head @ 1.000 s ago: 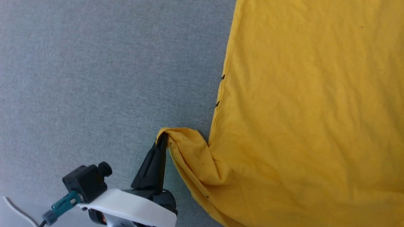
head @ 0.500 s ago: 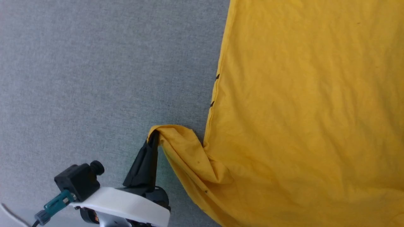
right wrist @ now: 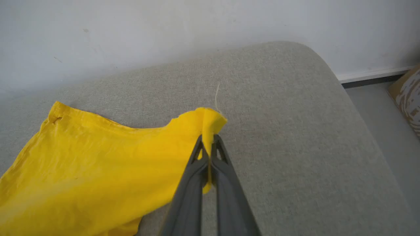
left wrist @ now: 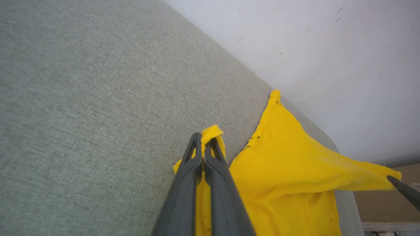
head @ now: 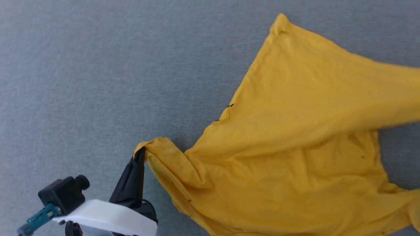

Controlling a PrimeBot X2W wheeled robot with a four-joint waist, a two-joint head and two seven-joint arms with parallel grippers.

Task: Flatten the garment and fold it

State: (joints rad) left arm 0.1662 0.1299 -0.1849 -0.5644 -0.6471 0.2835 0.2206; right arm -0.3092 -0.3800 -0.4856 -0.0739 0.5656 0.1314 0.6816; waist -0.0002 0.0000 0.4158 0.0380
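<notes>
The garment [head: 295, 141], a bright yellow T-shirt, lies bunched and partly lifted on the grey cushion [head: 98, 82]. At the lower left of the head view, my left gripper [head: 141, 152] is shut on a pinched corner of the shirt. The left wrist view shows that gripper [left wrist: 206, 139] with yellow cloth [left wrist: 295, 170] clamped between its fingers. In the right wrist view, my right gripper [right wrist: 207, 141] is shut on another edge of the garment [right wrist: 98, 164], which rises off the cushion toward it. The right gripper's dark fingertip [left wrist: 398, 185] also shows at the far right of the left wrist view, holding the stretched cloth.
A pale wall [right wrist: 164, 32] runs behind the cushion's far edge. The cushion's rounded end [right wrist: 344, 98] drops to a grey floor [right wrist: 387, 131], where a cardboard box [right wrist: 407, 95] stands. Bare cushion spreads left of the shirt.
The right gripper has shut on the shirt's edge and lifted it, pulling the far part of the shirt toward the right. The head view has shifted. The left gripper still holds its corner.
</notes>
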